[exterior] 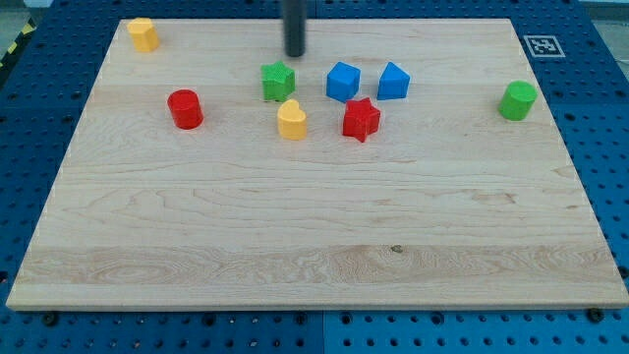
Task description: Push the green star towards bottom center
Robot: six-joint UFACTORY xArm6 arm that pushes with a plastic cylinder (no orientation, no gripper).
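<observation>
The small green star-shaped block (278,82) sits on the pale wooden table (314,236) in its upper half, a little toward the view's left of centre. Just above it and slightly toward the view's right stands my tip (295,53), the lower end of the straight dark rod that serves as the tool; it has no jaws to open or close and holds nothing, and it is near the star but apart from it.

The main hazard lies directly below the star: the yellow rounded block (292,120) sits just beside it on the path to bottom centre. A straight downward push would likely drive the star into it, so both travel together or the star twists aside. Because my tip is offset to the right, contact may also skew the star leftward, toward the red cylinder (185,108). The blue cube (343,81) and red star (361,119) stand close on the right if the tip strays.
</observation>
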